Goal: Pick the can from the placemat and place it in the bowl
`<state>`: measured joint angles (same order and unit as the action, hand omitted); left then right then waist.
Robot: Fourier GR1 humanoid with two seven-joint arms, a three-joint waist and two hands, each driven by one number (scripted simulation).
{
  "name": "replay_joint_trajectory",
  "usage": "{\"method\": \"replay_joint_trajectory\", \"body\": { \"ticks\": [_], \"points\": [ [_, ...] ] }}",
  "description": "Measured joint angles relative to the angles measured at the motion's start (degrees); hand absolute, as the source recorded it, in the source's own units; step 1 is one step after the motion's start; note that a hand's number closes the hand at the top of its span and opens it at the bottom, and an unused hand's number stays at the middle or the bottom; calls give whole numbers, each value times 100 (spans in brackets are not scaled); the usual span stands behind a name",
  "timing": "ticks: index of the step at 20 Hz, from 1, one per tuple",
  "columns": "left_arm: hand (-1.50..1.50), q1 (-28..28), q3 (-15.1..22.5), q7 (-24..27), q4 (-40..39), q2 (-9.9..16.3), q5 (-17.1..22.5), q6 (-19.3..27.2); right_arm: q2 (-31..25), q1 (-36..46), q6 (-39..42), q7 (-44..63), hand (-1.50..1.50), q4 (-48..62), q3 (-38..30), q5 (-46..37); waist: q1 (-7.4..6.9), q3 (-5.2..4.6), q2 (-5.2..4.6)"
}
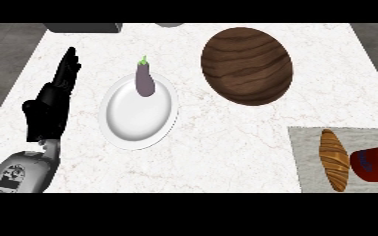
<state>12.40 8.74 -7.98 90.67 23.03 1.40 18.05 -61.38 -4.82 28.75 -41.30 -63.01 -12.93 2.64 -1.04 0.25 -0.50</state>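
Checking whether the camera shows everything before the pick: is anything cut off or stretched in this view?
Head view: the red can is cropped by the right edge, only part showing on the grey placemat; the round white plate and wooden bowl look taller than wide; the left hand shows fully, open; the right hand is out of frame.

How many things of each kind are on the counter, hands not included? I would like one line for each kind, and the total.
Eggplant: 1
Croissant: 1
Red can, cut by the view's edge: 1
White plate: 1
Wooden bowl: 1
Grey placemat: 1
Dark box, cut by the view's edge: 1
Grey round thing, cut by the view's edge: 1
Total: 8
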Motion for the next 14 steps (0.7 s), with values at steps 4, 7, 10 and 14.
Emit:
{"method": "replay_joint_trajectory", "body": {
  "ticks": [4, 7, 10, 14],
  "points": [
    [0, 124, -13, -181, 45, -7, -29, -40, -154, 175, -149, -224, -150, 76, 489, -483, -13, -6, 14],
    [0, 90, 13, -226, 69, -53, -88, -35, -141, 274, -260, -312, -150, 38, 882, -782, -8, -12, 23],
    [0, 86, -82, -133, -9, -47, -81, -104, -108, 419, -361, -344, -150, 37, 1228, -1074, 5, -17, 26],
    [0, 74, -129, -183, 39, -89, -145, -124, -89, 516, -469, -284, -150, 24, 1623, -1504, 31, -20, 36]
  ]
}}
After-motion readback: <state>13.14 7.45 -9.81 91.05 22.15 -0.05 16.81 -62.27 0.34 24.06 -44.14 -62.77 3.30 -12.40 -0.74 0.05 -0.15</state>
